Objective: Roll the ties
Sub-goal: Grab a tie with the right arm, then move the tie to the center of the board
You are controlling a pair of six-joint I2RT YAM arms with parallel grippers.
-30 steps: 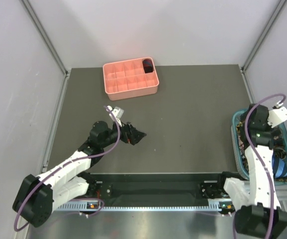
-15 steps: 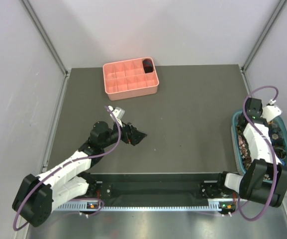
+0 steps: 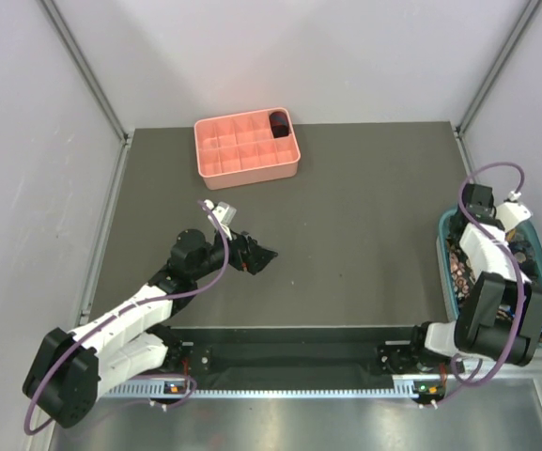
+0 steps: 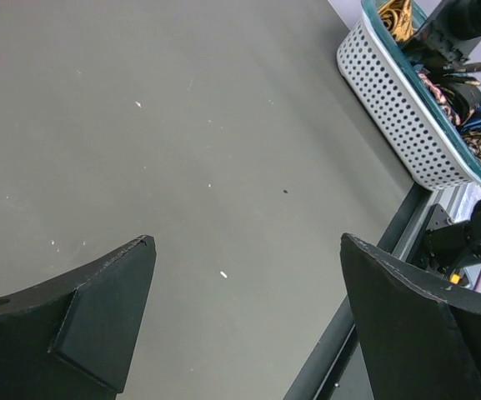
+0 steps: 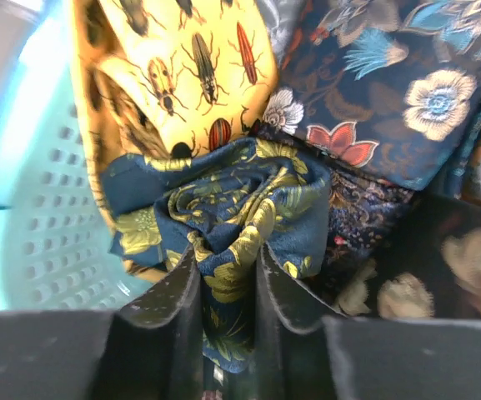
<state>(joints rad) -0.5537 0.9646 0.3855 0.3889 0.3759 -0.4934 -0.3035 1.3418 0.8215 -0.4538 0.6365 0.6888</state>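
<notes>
Navy silk printed with yellow-gold flowers is what fills my right wrist view; this navy tie (image 5: 232, 208) is crumpled into soft folds, not rolled, and it lies inside the teal basket (image 5: 32, 233) on top of the other fabric there. I see the right gripper (image 5: 226, 260) closed narrow on it, a ridge of the cloth pinched up between the two dark fingers; the folds fan out from that pinch toward the far side of the view. Just behind it lies a yellow tie (image 5: 198, 67) patterned with beetles, one edge against the basket's perforated wall; to the right of that sits a dark blue tie (image 5: 390, 108) with pale blue, cream and red blossoms, partly under the navy one. How many more ties lie beneath I cannot tell.

From above, the right arm reaches down into the basket at the right edge of the table (image 3: 364, 207); the basket's contents are mostly hidden by the arm. The left gripper (image 4: 247, 242) hangs over bare tabletop left of centre, well apart from the basket, its fingers spread wide with nothing between them. At the far side stands a pink tray (image 3: 216, 164) divided into compartments; a dark coil (image 3: 278, 123) sits in its far right corner cell.
</notes>
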